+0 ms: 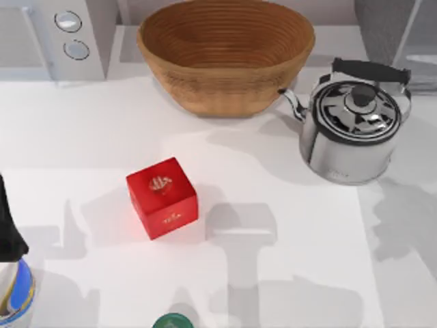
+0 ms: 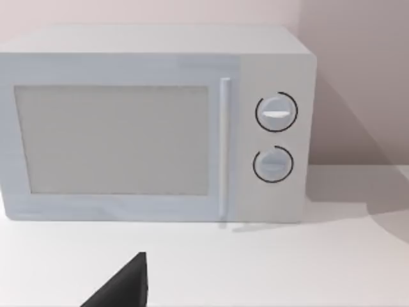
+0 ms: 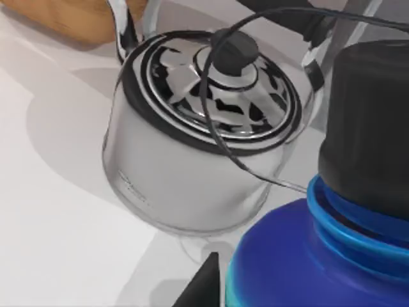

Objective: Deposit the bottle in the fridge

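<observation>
Apparently mid-carry: bottle [image 3: 332, 211] close under right wrist, kettle [image 3: 204, 141] beyond. Right pincer grip: cannot tell. Left: cannot tell. Next: toward fridge [image 1: 396, 31], one o'clock.

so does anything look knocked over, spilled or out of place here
Nothing stands out. The kettle stands upright with its lid on, the basket sits level behind the red cube, and the microwave door is closed. No spill shows on the table. The bottle shows close up in the right wrist view, cap on.
</observation>
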`<state>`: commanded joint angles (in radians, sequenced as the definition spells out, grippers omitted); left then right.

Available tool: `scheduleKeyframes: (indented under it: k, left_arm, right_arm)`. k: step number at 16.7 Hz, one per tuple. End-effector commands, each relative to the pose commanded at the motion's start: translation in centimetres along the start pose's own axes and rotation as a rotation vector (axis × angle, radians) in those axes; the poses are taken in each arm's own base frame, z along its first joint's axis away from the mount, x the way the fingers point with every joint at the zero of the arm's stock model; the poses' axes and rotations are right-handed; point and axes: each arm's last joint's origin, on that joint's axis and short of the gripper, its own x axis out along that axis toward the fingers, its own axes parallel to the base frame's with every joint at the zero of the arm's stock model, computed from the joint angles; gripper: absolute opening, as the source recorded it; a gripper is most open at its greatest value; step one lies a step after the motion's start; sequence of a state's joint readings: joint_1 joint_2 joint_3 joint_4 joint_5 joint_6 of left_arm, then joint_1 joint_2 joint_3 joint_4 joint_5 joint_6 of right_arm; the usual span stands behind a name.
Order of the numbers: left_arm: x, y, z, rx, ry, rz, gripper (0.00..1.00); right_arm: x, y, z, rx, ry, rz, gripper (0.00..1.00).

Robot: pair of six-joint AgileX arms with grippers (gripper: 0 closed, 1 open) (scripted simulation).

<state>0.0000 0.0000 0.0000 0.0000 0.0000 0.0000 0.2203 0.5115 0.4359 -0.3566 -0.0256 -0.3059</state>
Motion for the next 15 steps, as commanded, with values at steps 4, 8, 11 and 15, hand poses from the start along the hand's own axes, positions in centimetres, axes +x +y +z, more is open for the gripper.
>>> scheduleKeyframes:
  k: [4,8,11,15]
  left_arm:
    - [0.0,0.0,0.0,0.0,0.0,0.0,1.0]
    - [0.0,0.0,0.0,0.0,0.0,0.0,1.0]
    - [0.0,0.0,0.0,0.0,0.0,0.0,1.0]
    - [0.0,0.0,0.0,0.0,0.0,0.0,1.0]
  right_arm:
    - [-0.5,0.0,-5.3,0.261,-0.22,-0.194,0.01]
    - [-0.1,0.0,-7.7,0.348,-0.37,-0.292,0.01]
    - [0.0,-0.1,-8.0,0.343,-0.391,-0.307,0.01]
    - [0.0,0.0,-8.0,0.344,-0.385,-0.301,0.01]
